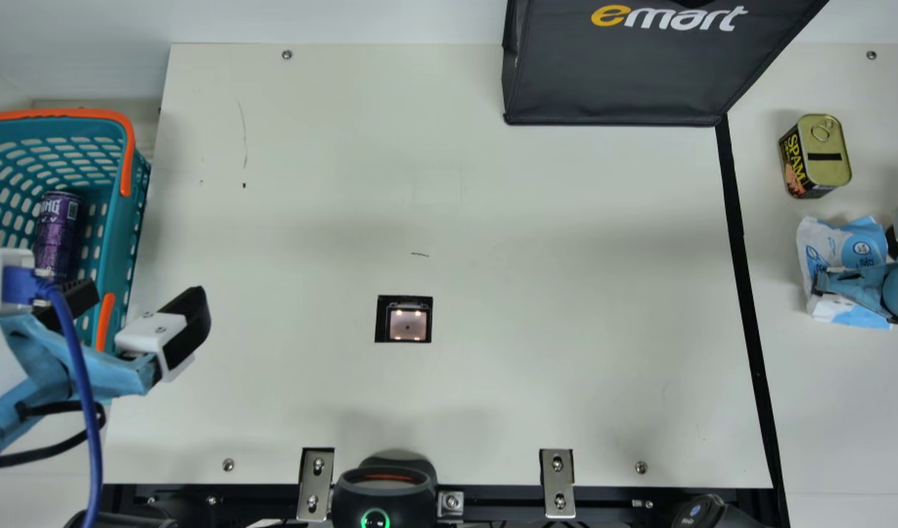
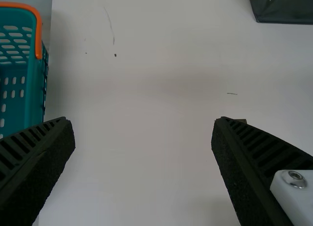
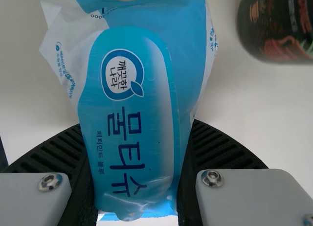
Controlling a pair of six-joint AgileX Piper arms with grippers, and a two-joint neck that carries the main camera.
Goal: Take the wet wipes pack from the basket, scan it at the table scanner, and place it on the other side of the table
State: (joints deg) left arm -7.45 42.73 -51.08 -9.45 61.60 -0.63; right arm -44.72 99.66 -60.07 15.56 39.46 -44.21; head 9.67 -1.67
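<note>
Clamps the wet wipes pack (image 1: 860, 246) by its sides in the jaws of the right gripper (image 3: 138, 157), probably to steady soft wrapping, beyond the black strip (image 1: 738, 235) near the can (image 1: 832, 158). Has jaws of the left gripper (image 1: 147, 295) apart by the basket (image 1: 122, 220).

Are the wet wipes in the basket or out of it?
Out: the wet wipes are across the table from the basket, held between the fingers of the right claw.
</note>
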